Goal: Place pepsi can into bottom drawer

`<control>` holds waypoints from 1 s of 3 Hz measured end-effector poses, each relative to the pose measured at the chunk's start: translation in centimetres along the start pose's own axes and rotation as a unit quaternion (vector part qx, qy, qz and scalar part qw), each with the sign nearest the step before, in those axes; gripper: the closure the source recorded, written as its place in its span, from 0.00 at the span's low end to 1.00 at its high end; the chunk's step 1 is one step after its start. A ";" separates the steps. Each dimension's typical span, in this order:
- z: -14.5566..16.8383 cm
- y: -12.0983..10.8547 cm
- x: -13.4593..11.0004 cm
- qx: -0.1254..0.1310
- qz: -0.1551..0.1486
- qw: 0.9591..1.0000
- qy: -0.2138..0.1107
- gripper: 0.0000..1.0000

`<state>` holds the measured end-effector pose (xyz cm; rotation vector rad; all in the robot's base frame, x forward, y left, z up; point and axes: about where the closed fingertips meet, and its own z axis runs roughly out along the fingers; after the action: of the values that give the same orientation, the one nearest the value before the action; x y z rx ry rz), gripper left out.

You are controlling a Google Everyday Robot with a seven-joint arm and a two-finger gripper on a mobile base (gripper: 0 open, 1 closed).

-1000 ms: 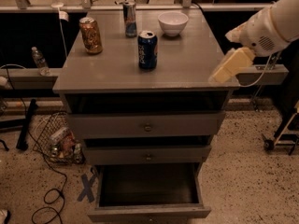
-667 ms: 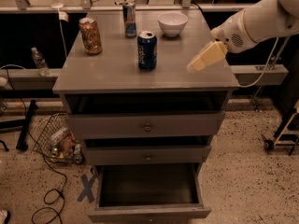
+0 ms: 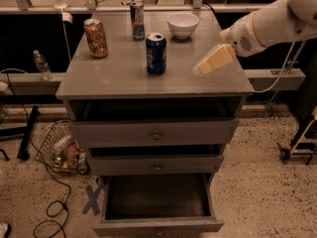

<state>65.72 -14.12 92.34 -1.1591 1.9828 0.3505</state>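
Observation:
The pepsi can (image 3: 156, 53), short and dark blue with a silver top, stands upright near the middle of the grey cabinet top (image 3: 114, 78). The bottom drawer (image 3: 157, 202) is pulled open at the foot of the cabinet and its inside looks empty. My gripper (image 3: 200, 69), with cream-coloured fingers, hangs over the right part of the cabinet top, to the right of the pepsi can and apart from it. It holds nothing.
An orange-gold can (image 3: 96, 37) stands at the back left, a slim blue-silver can (image 3: 137, 21) and a white bowl (image 3: 183, 25) at the back. The two upper drawers (image 3: 154, 133) are partly open. A wire basket of rubbish (image 3: 62, 150) and cables lie on the floor at the left.
My arm has swung left from beyond the cabinet's right edge to over its top, bringing the gripper closer to the pepsi can. The cans and drawers have not moved.

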 end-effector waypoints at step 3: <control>8.9 1.1 -5.0 0.000 -0.002 1.000 -0.018 0.00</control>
<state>70.54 -5.31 90.22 -1.1496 1.9494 0.3657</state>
